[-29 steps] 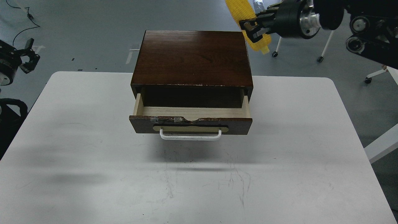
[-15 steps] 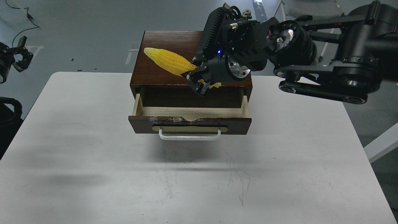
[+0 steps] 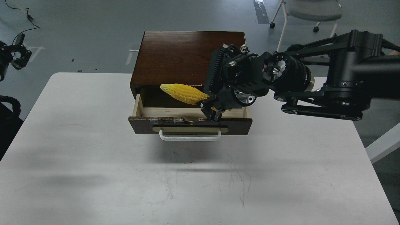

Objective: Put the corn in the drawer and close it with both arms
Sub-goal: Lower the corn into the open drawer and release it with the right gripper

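Observation:
The dark brown drawer (image 3: 190,125) with a white bar handle stands pulled open at the front of a dark wooden cabinet (image 3: 184,56), and its pale wood inside shows. My right gripper (image 3: 212,112) is opening at the thick end of the yellow corn (image 3: 184,92) to let it go over the open drawer, with the tip pointing left. My left gripper (image 3: 16,55) is at the far left edge, off the table, far from the drawer. It is small and dark, and its fingers cannot be told apart.
The cabinet sits at the back middle of a white table (image 3: 93,175). A white chair (image 3: 309,12) stands on the grey floor behind at the right. Another white table edge (image 3: 384,145) shows at the far right.
My right arm has swung in from the upper right and come down and forward, bringing the corn from above the cabinet top to over the open drawer. The left gripper has barely moved.

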You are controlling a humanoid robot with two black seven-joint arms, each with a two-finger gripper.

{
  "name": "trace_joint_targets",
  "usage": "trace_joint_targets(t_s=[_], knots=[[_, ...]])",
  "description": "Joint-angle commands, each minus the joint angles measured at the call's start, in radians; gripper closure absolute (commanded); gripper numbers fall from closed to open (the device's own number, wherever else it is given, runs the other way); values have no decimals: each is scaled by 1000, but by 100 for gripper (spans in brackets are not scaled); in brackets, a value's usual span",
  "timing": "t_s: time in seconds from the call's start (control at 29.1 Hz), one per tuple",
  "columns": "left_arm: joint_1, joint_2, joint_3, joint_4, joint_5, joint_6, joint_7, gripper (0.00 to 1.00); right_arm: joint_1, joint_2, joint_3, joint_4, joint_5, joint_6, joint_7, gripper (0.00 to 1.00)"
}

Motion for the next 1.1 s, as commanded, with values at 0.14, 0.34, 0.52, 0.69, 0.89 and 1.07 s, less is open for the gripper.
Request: trace_joint_targets(t_s=[0.14, 0.34, 0.52, 0.69, 0.89, 1.07], knots=[[0, 14, 0, 0, -1, 0, 1, 2, 10, 4, 6, -4, 3, 0, 34, 18], [-5, 20, -2, 0, -1, 0, 1, 2, 24, -10, 98, -16, 28, -3, 39, 13], [-18, 37, -2, -6, 1, 0, 9, 2, 24, -14, 271, -103, 100, -3, 47, 7], [-32, 42, 17, -9, 10, 0, 17, 2, 15, -51, 463, -256, 309, -3, 47, 1], [-54, 40, 15, -15, 59, 0, 32, 2, -43, -184, 546, -315, 887, -9, 47, 0], [-78, 25, 15, -17, 111, 0, 27, 3, -104, -296, 573, -370, 1281, -14, 51, 0]])
